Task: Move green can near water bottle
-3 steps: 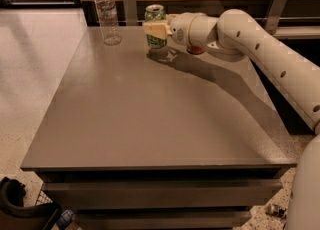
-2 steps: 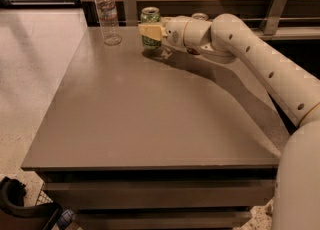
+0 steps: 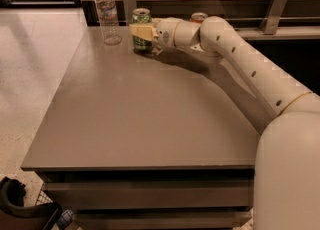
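The green can stands at the far edge of the grey table, with its silver top showing. My gripper is shut on the green can, its pale fingers across the can's upper body. The water bottle, clear with a white cap, stands upright just left of the can, a small gap between them. My white arm reaches in from the right across the table's far side.
A red-orange can stands behind my arm at the table's far edge. A wooden wall with metal brackets runs behind the table. A light tiled floor lies to the left. A dark object sits at the bottom left.
My gripper has carried the green can leftward along the far edge, closer to the water bottle. The bottle has not moved.
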Action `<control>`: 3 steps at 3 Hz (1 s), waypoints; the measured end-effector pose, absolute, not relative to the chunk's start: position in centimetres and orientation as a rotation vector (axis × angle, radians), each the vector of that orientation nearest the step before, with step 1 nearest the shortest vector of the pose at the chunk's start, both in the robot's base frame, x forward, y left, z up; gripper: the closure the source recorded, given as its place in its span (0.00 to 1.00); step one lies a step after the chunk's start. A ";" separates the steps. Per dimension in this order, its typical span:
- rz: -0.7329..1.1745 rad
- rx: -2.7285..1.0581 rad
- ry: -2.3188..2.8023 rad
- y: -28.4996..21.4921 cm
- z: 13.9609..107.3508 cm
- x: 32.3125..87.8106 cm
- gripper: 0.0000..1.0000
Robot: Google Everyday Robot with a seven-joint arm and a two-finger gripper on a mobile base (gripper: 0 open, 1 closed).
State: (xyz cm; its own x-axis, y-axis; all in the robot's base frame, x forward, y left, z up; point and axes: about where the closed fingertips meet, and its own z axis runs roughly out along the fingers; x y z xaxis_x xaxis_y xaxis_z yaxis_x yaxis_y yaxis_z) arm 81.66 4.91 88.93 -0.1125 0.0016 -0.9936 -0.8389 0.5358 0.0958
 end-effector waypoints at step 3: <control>0.852 -0.758 1.524 6.0 88.8 81.4 0.13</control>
